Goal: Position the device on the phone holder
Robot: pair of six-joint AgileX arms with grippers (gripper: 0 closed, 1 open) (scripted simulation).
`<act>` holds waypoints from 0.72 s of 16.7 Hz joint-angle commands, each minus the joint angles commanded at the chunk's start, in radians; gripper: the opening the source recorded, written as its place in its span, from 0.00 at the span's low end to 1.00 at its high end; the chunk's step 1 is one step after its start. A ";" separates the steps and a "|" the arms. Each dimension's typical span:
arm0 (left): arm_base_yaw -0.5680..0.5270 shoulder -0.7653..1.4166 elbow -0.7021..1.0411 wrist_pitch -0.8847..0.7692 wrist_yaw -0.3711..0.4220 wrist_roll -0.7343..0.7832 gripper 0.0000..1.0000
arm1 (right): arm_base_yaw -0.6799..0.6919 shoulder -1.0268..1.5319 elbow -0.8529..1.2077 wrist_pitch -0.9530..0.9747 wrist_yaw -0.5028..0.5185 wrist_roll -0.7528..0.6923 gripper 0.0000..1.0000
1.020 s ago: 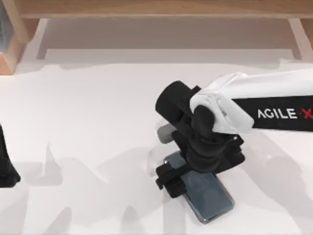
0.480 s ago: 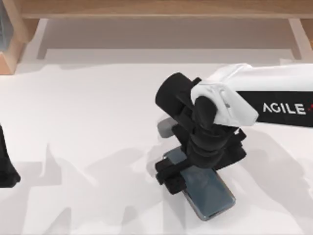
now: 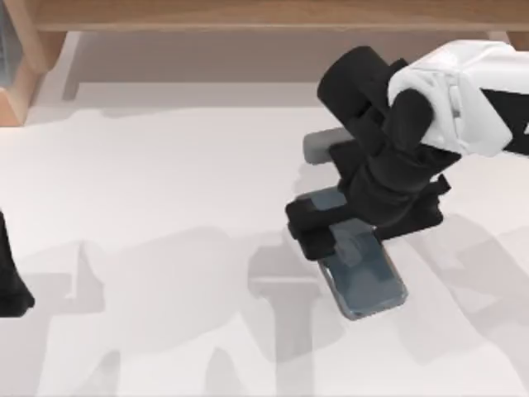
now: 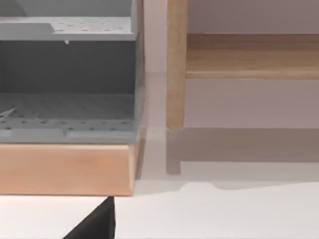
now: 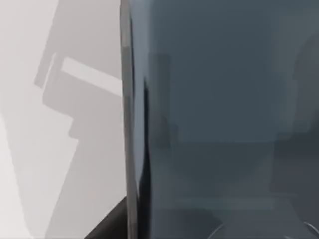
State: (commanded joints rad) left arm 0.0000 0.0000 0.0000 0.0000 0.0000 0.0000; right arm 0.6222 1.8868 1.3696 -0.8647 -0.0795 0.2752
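Note:
The device [image 3: 368, 277], a glossy dark blue-grey slab with a thin silvery rim, hangs tilted above the white table [image 3: 149, 207] right of centre and casts a shadow below it. My right gripper [image 3: 331, 236] is shut on its upper end, with the black wrist and white arm above it. Seen from the right wrist, the device [image 5: 224, 119] sits very close, its rim running down the picture. The phone holder is hidden or out of view. My left arm [image 3: 10, 281] stays parked at the table's left edge.
A wooden shelf [image 3: 264, 16] runs along the back of the table, with a post [image 3: 21, 66] at the back left. The left wrist view shows a wood-framed rack [image 4: 65, 169] holding grey perforated trays [image 4: 65, 104], and a wooden leg [image 4: 176, 64].
My right arm has risen and moved toward the back right, carrying the device off the table. The left arm has not moved.

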 joint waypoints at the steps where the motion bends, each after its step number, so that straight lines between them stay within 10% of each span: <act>1: 0.000 0.000 0.000 0.000 0.000 0.000 1.00 | -0.056 -0.035 0.006 -0.010 -0.040 -0.007 0.00; 12: 0.000 0.000 0.000 0.000 0.000 0.000 1.00 | -0.768 -0.328 -0.064 -0.050 -0.542 -0.324 0.00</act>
State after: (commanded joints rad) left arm 0.0000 0.0000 0.0000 0.0000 0.0000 0.0000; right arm -0.1459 1.5587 1.3058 -0.9143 -0.6218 -0.0484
